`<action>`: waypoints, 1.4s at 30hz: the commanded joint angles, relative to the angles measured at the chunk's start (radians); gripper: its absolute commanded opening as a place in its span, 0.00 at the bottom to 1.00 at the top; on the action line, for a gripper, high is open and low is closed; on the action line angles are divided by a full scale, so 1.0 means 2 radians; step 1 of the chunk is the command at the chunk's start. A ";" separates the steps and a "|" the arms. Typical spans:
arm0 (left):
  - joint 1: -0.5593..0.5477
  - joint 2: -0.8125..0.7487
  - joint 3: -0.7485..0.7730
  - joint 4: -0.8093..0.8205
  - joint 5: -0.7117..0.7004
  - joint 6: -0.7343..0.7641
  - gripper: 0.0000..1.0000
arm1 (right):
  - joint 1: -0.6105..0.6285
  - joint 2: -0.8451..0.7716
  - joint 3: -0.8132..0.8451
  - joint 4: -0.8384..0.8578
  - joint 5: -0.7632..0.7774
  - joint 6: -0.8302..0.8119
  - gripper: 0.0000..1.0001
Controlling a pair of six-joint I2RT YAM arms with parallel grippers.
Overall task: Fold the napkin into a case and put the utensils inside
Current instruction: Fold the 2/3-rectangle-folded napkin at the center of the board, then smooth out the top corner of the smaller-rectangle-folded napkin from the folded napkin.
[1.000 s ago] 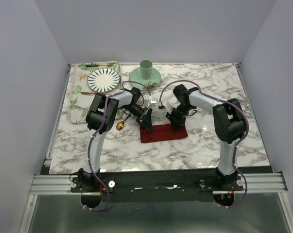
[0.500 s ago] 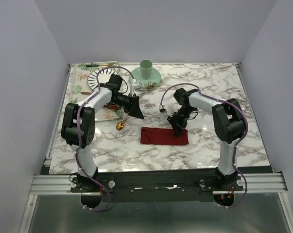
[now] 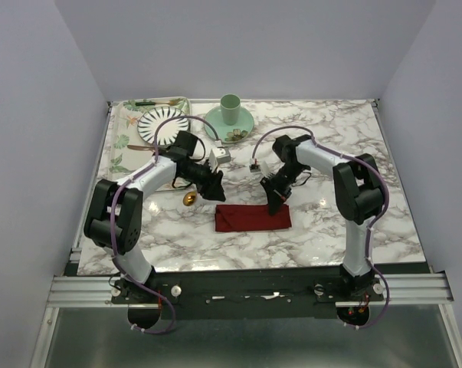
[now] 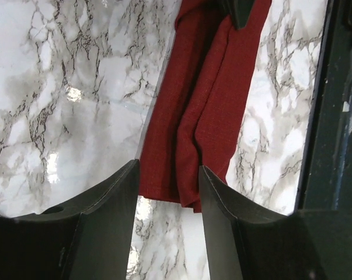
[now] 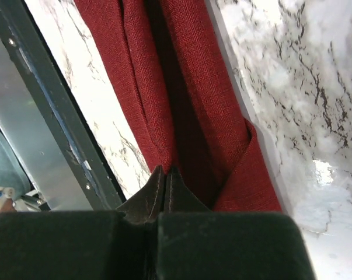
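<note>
The dark red napkin [image 3: 253, 218] lies as a long thin strip in the middle of the worktop [image 3: 330, 138], a bit closer to the near edge. Its two long sides are folded in and meet along the middle, which the left wrist view shows well.

The right pincer [image 5: 166, 172] has its two fingers pressed tight together. Its tip rests on the fold line near the right end of the napkin. It is hard to tell if any cloth is caught between the fingers.

The left pincer [image 4: 167, 169] has its fingers [image 4: 114, 198] apart with nothing between them. It hangs over the worktop just past the left end of the napkin and does not touch it.

The small gold spoon [image 3: 189, 198] lies on the worktop to the left of the napkin, apart from it.

A second ago the left pincer was down at the left end of the napkin. Then it lifted and opened wider, and now it is still close. The napkin sits a little more to the left and nearer the near edge. The right pincer has stayed on it.
</note>
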 commanded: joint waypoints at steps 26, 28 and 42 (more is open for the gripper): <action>-0.190 -0.012 -0.038 0.123 -0.165 0.074 0.52 | 0.002 0.113 0.016 0.017 -0.043 0.078 0.01; -0.200 0.001 -0.033 0.123 -0.168 0.086 0.50 | 0.002 0.111 0.017 0.017 -0.049 0.081 0.01; -0.238 0.037 -0.025 0.119 -0.183 0.120 0.42 | -0.002 0.103 0.011 0.014 -0.063 0.079 0.01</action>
